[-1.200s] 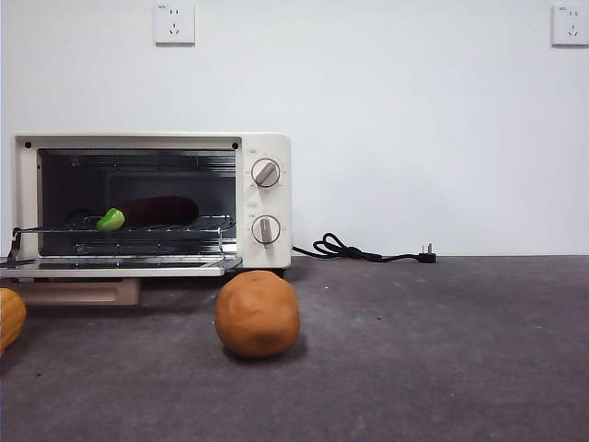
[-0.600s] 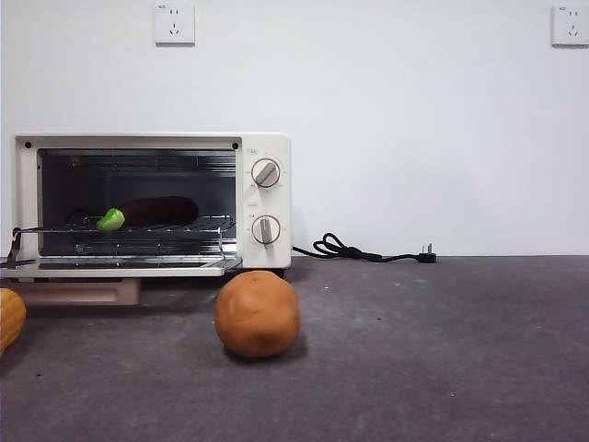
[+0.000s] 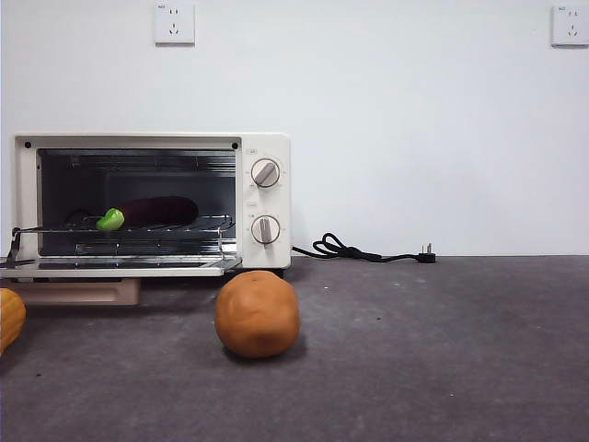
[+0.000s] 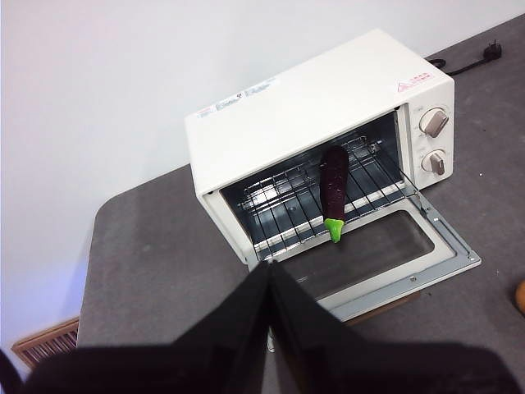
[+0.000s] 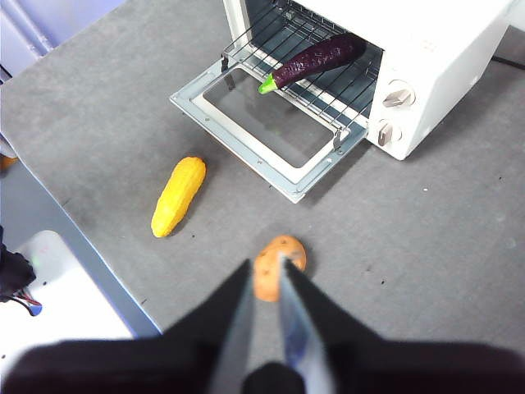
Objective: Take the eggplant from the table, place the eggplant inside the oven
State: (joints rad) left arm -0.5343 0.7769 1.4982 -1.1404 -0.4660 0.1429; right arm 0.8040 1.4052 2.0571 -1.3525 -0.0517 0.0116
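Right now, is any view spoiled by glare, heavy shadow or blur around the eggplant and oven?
Front view: even light, the eggplant dim but readable inside the dark oven, a soft shadow under the brown ball. Left wrist view: sharp, with a bright reflection on the rack; the left tool is a black silhouette. Right wrist view: clear, the right tool slightly blurred.

No text can be read for certain anywhere. The oven (image 4: 316, 123) carries white stickers on its top and one with pink print near a corner (a small triangle sign shows on it), all too small to make out. Tiny marks ring its knobs (image 3: 265, 172) and stand on the wall sockets (image 3: 175, 23), equally unreadable
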